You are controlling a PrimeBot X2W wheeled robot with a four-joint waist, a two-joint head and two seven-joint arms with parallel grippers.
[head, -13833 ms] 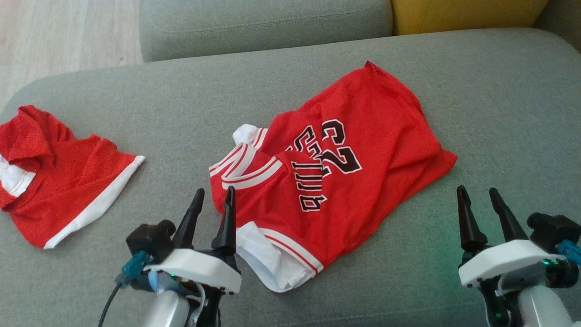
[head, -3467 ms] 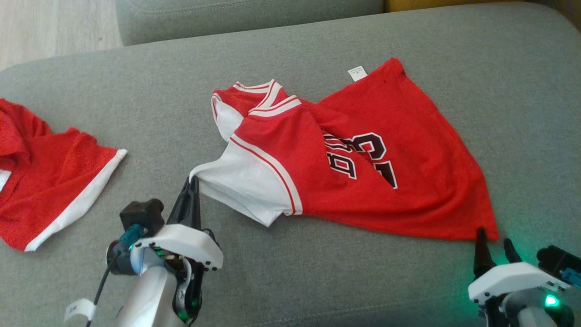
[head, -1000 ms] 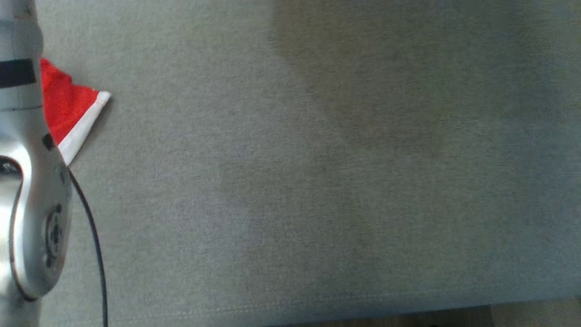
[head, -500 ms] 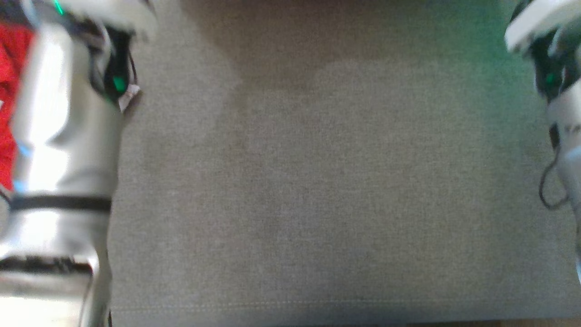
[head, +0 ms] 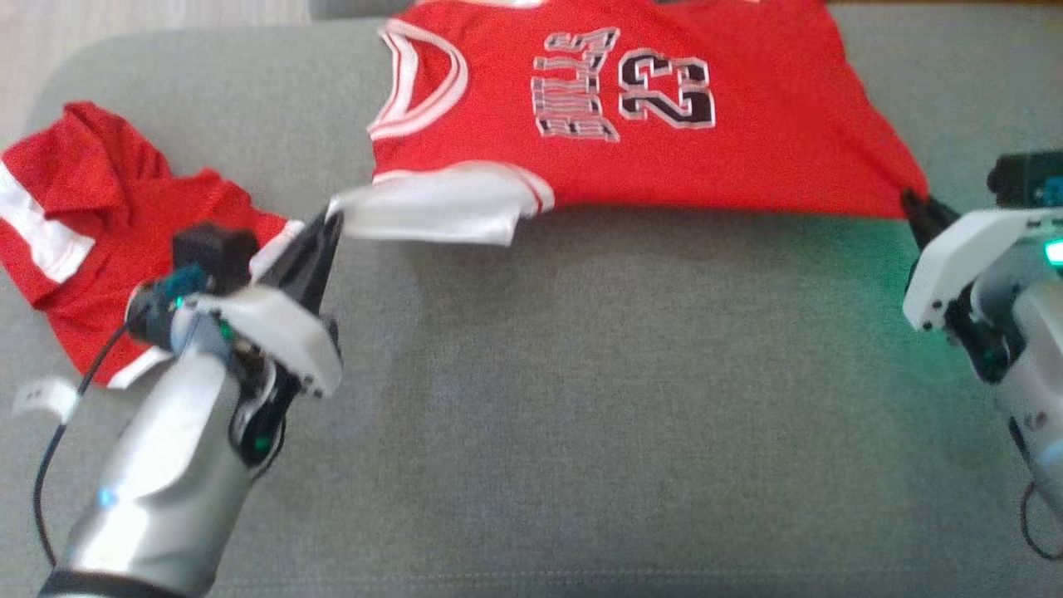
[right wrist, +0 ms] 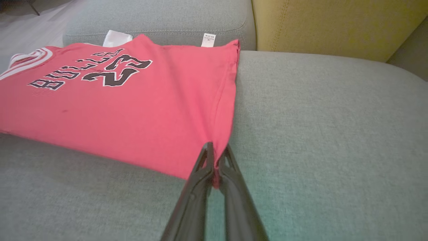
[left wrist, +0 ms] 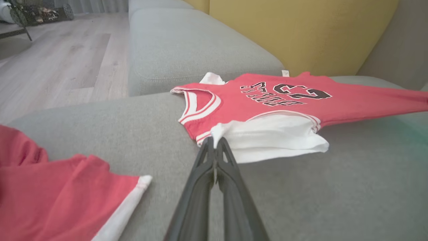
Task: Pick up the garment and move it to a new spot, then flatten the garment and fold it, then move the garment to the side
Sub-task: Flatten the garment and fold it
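Head view: jersey point(head: 664, 166) is taut over the seat of the sofa point(head: 581, 399), left fingers point(head: 307, 253) and right fingers point(head: 922, 212) on its near corners. Left wrist: fingers point(left wrist: 200, 174) pinched tight on the white sleeve. Right wrist: fingers point(right wrist: 199, 180) clamped on the red hem.

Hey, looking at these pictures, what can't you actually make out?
The jersey: its far edge is cut off by the head view's top border.
The white label on the jersey: its print is too small to read in the right wrist view.
The second red garment: cropped by the left wrist view's left and bottom edges; in the head view the left claw covers its near corner.
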